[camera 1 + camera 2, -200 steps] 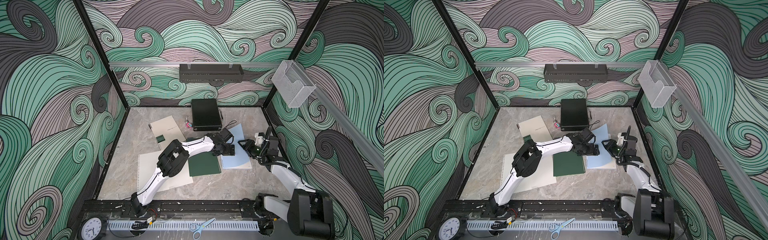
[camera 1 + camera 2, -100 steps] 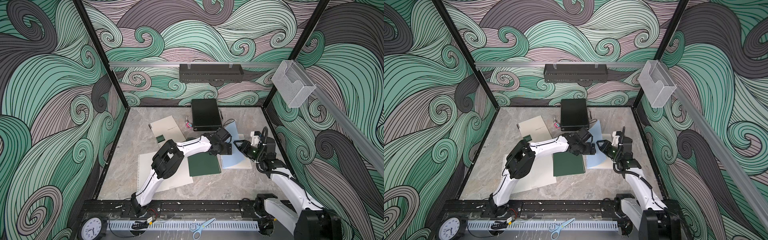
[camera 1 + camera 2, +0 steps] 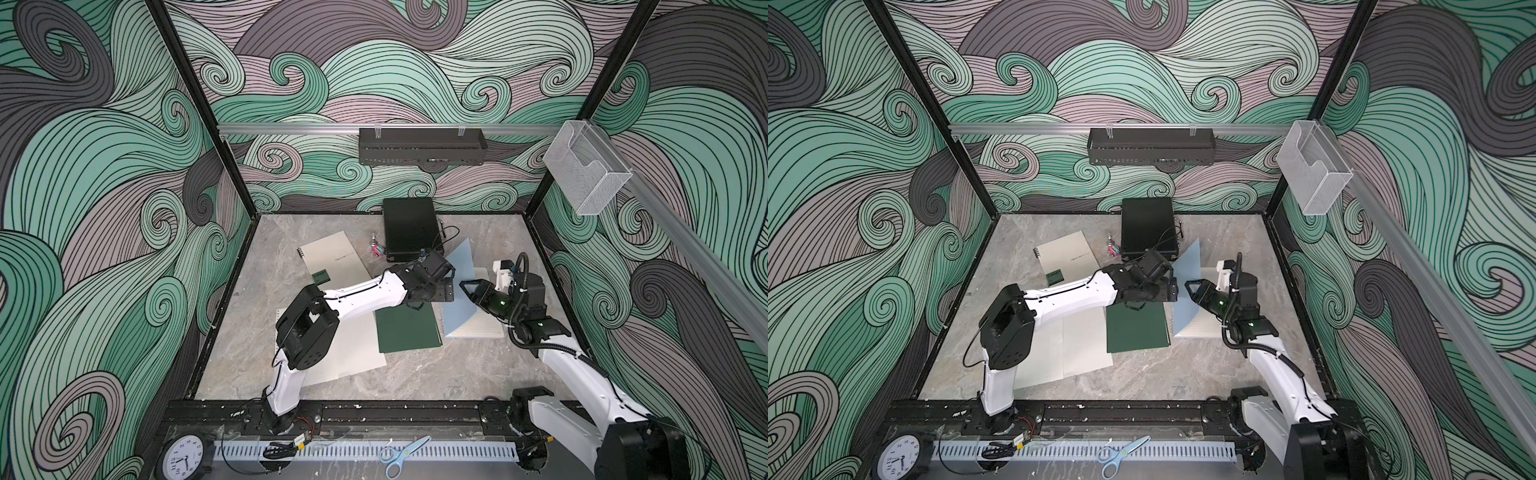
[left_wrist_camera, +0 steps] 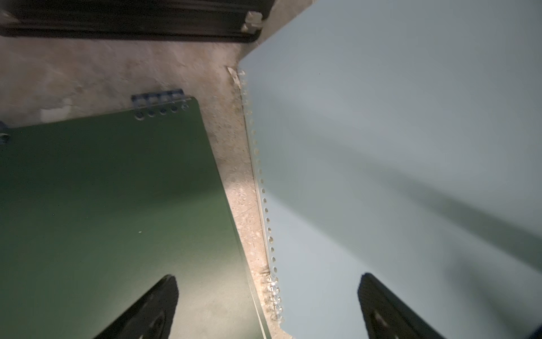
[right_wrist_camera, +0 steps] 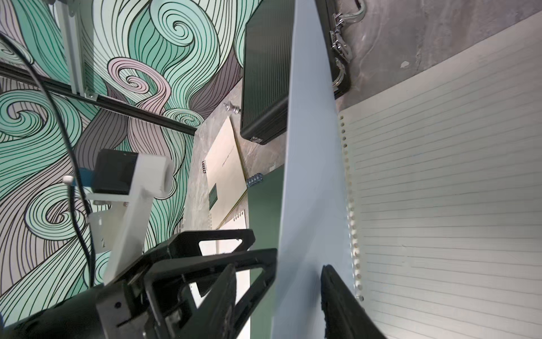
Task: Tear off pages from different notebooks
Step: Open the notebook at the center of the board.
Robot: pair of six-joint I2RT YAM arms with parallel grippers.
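The light blue notebook (image 3: 478, 326) lies open at centre right, its cover (image 3: 461, 270) raised nearly upright over a lined page (image 5: 440, 205). My right gripper (image 3: 467, 286) (image 5: 278, 266) straddles that cover's edge. Its jaws are apart, and one finger (image 5: 334, 296) rests on the cover's inner face. My left gripper (image 3: 446, 289) (image 4: 268, 293) is wide open just beyond the cover, over the gap between the spiral (image 4: 274, 289) and the dark green notebook (image 3: 407, 328) (image 4: 117, 205). The beige notebook (image 3: 332, 257) lies at back left. Loose off-white pages (image 3: 357, 349) lie partly under the green notebook and the left arm.
A black hard case (image 3: 409, 228) lies against the back wall, close behind both grippers. Small trinkets (image 3: 376, 249) lie beside it. Scissors (image 3: 401, 453) and a clock (image 3: 183, 459) lie on the front rail, outside the marble floor.
My right gripper has moved left toward the left gripper, carrying the blue cover more upright. The left arm's elbow has swung left while its gripper rose and moved back and left.
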